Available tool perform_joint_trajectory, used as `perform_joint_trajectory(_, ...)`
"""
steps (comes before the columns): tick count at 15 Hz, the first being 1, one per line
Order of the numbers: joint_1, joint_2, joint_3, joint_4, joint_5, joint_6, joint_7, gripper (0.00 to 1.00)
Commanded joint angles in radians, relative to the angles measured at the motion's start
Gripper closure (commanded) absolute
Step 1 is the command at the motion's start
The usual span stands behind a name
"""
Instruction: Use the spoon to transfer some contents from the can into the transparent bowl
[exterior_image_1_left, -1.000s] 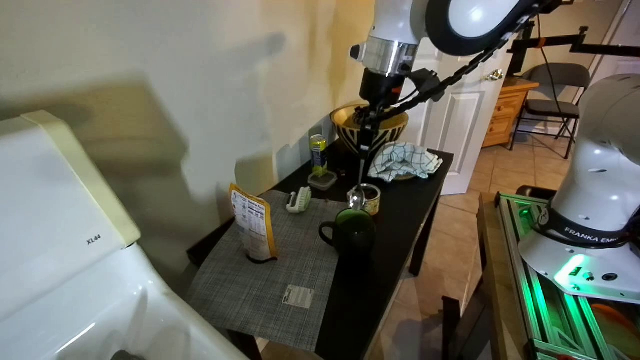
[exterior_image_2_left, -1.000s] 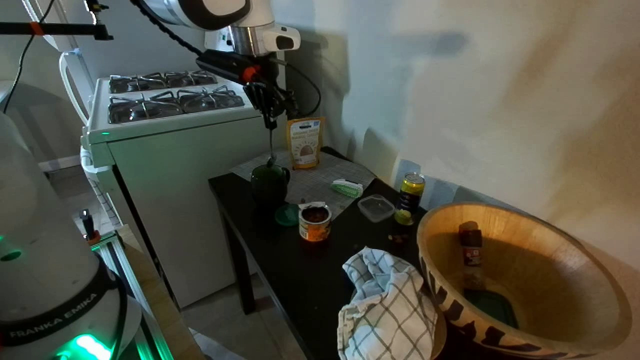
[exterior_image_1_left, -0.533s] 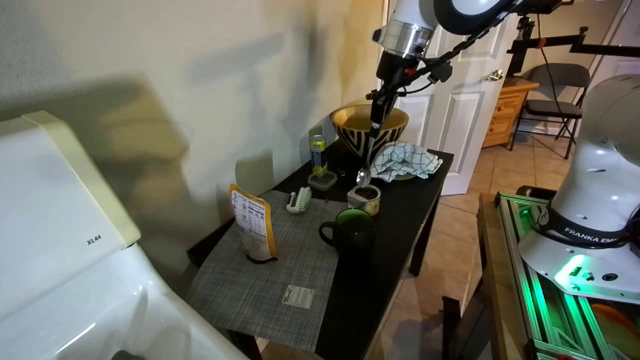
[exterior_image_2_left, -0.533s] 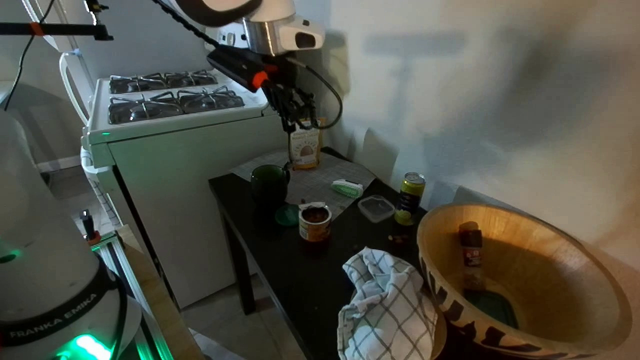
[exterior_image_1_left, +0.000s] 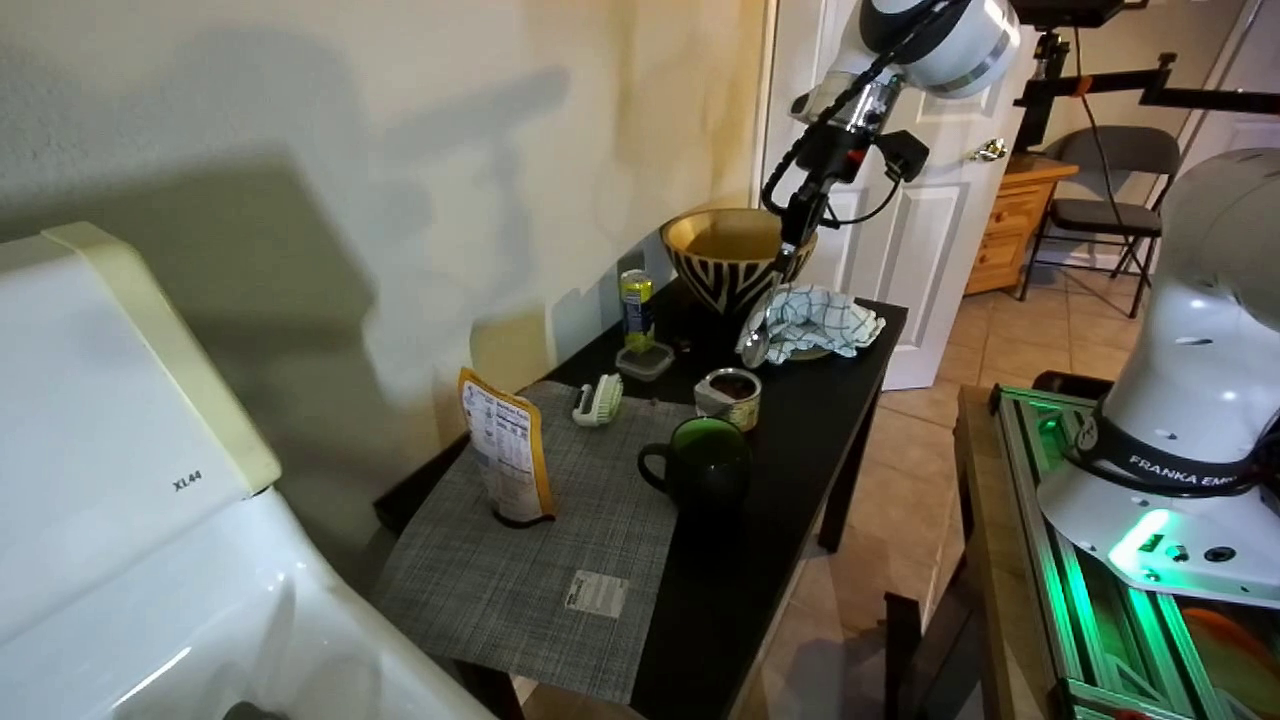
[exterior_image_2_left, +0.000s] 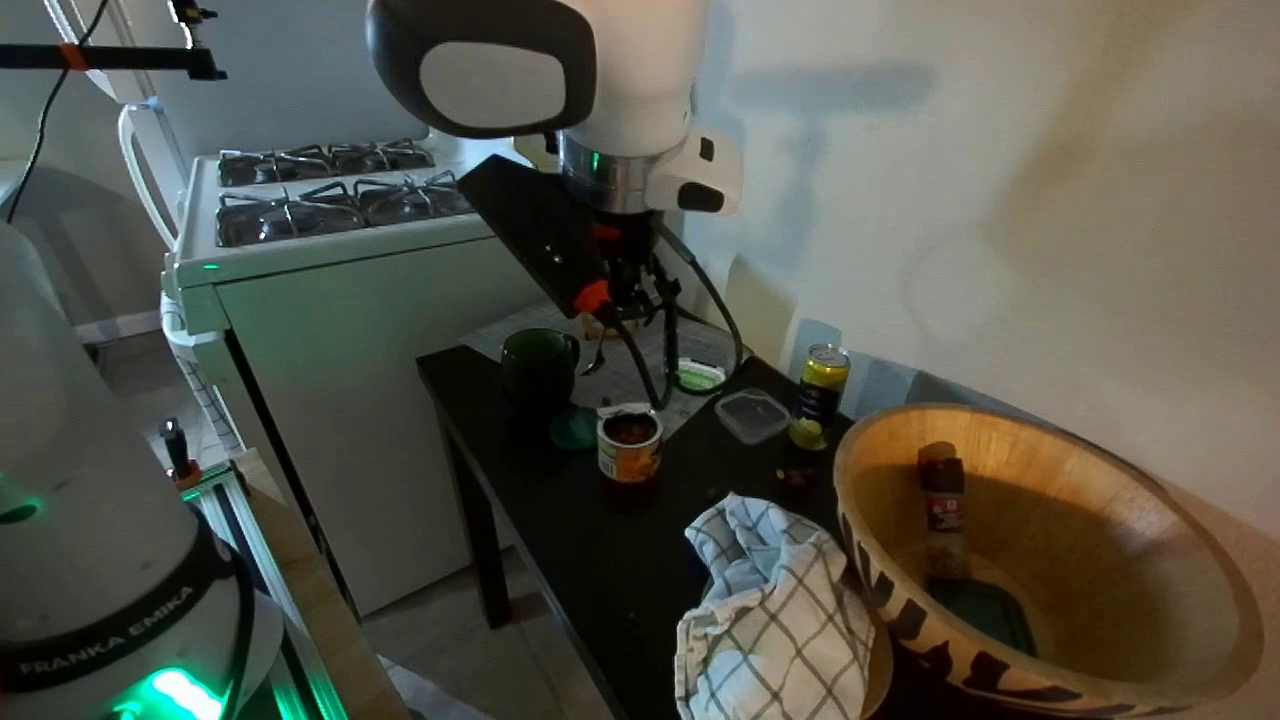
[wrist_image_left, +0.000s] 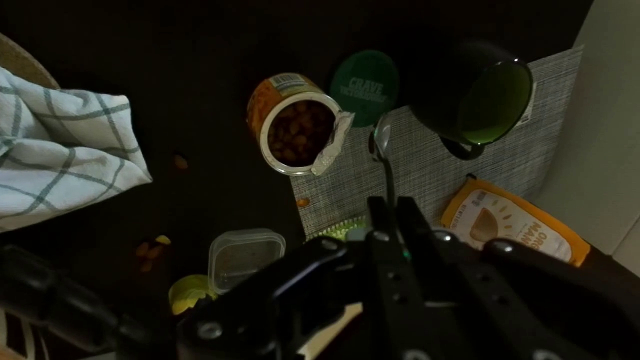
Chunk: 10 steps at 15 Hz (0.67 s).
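Wrist view: jaws of your gripper (wrist_image_left: 390, 201) clamped on handle of spoon (wrist_image_left: 382, 137); spoon hangs above table (exterior_image_2_left: 640, 560), apart from can (wrist_image_left: 260, 109). Can upright, foil flap (wrist_image_left: 336, 143) at rim, brown pieces (wrist_image_left: 297, 135) inside, green lid (wrist_image_left: 365, 87) just beside. In both exterior views, transparent bowl (exterior_image_2_left: 752, 416) stands on table, just beside yellow-green can (exterior_image_2_left: 822, 385).

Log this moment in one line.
gripper: shut on spoon; spoon: above table, load unclear; can: open, brown pieces inside; transparent bowl: on table, contents unclear

The white arm (exterior_image_2_left: 645, 80) is wearing a silver collar (exterior_image_2_left: 610, 182); the black end effector (wrist_image_left: 392, 204) is showing screws (wrist_image_left: 442, 235); a black band (exterior_image_2_left: 105, 632) is reading FRANKA EMIKA.
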Motion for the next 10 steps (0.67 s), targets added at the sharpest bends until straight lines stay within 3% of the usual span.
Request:
perform_joint_trajectory(1,-0.032,0.028,0.033,0.009,0.02,0.0,0.002,0.98)
perform_joint_trajectory(10,-0.132,0.166,0.159,0.015,-0.046,0.172,0.258,0.98)
